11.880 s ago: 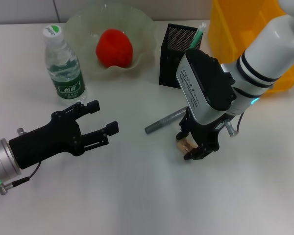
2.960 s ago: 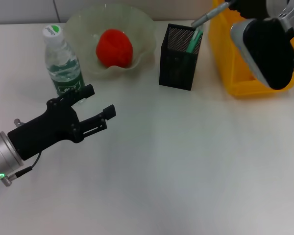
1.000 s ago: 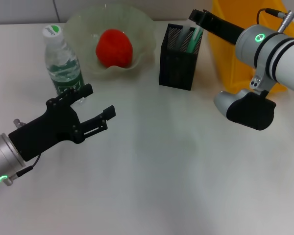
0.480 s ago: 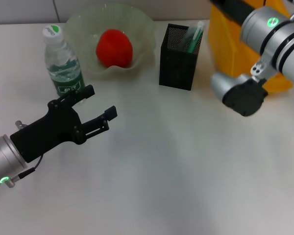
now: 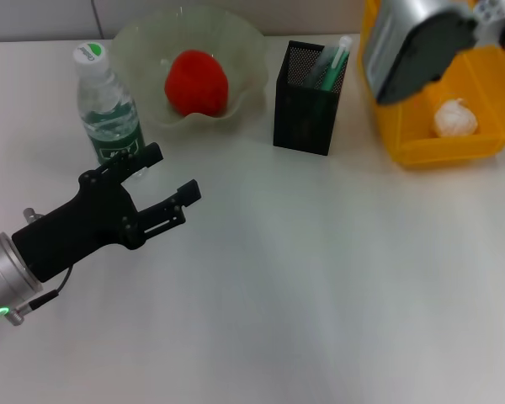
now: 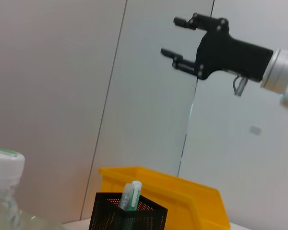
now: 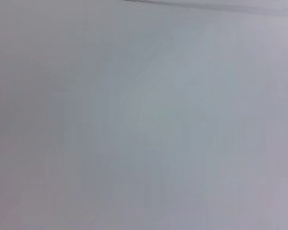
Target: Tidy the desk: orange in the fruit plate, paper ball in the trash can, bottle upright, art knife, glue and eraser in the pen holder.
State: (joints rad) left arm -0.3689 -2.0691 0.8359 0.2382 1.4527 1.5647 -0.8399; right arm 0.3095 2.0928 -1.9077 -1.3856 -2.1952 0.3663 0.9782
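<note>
The desk is found largely tidied. The orange lies in the fruit plate at the far edge. The water bottle stands upright just beside the plate, toward the far left corner. A green-capped glue stick is seen standing in the black mesh pen holder; the art knife and eraser cannot be made out there. The paper ball rests in the yellow trash bin at the far right corner.

The left gripper is held over the near left of the desk, fingers spread, nothing between them. The right gripper is raised high above the bin, fingers apart and empty.

The step in hand is judged to be withdrawal of the right arm; it is best lifted clear of holder and bin before being swung aside.

The bottle's green label carries print, but it cannot be read.
</note>
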